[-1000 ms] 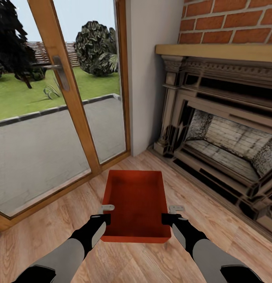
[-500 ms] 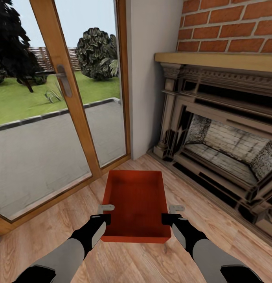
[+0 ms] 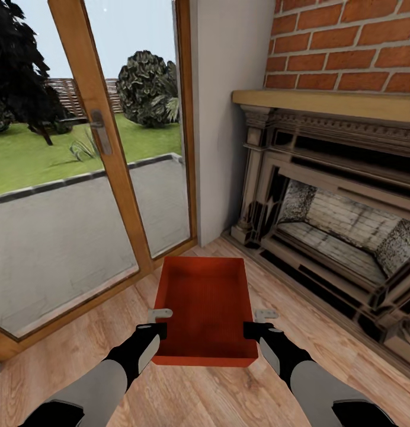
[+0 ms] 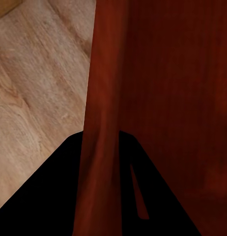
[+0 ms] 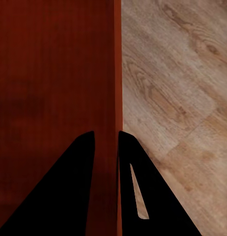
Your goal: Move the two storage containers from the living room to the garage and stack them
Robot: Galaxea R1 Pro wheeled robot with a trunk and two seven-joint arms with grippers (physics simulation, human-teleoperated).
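Light wood plank flooring runs up to a carved fireplace beneath red brick, and just in front of that hearth hangs the lidless red-orange rectangular storage bin, the left gripper pinching one side wall, the right gripper the opposite wall. Carrying it well likely means keeping both pinches level and evenly tight while the base turns. Against half a second earlier, fireplace and glass door sit slightly lower and shifted in view, so the camera moved; bin and arms look unchanged.

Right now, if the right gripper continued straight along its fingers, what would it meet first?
The right gripper already straddles the wall of the storage container. Going straight on, it would probably slide along that wall; the wood plank floor lies beyond. Depth is unclear.
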